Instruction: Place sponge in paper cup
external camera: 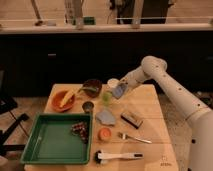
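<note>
Wooden table (pixel 150 107), pale, loaded with clutter. White arm (pixel 172 90) reaching in from the right, bent down toward the table's far edge. Green tray (pixel 52 145) at the near left corner, small dark bits in its right side. Orange bowl (pixel 63 100) at the far left, dark bowl (pixel 92 87) beside it. White-handled brush (pixel 117 157) along the near edge. Irregular blue-grey cloth piece (pixel 105 117) mid-table, brown-and-black block (pixel 132 119) to its right, fork (pixel 134 137) nearer. Gripper (pixel 123 89) low over the far edge, clenched on the sponge (pixel 119 91), held tilted in the air. Paper cup (pixel 113 83) just beside and behind the sponge, upright. Translucent green cup (pixel 106 96) just left of and below the sponge. Small dark cup (pixel 88 106) further left.
</note>
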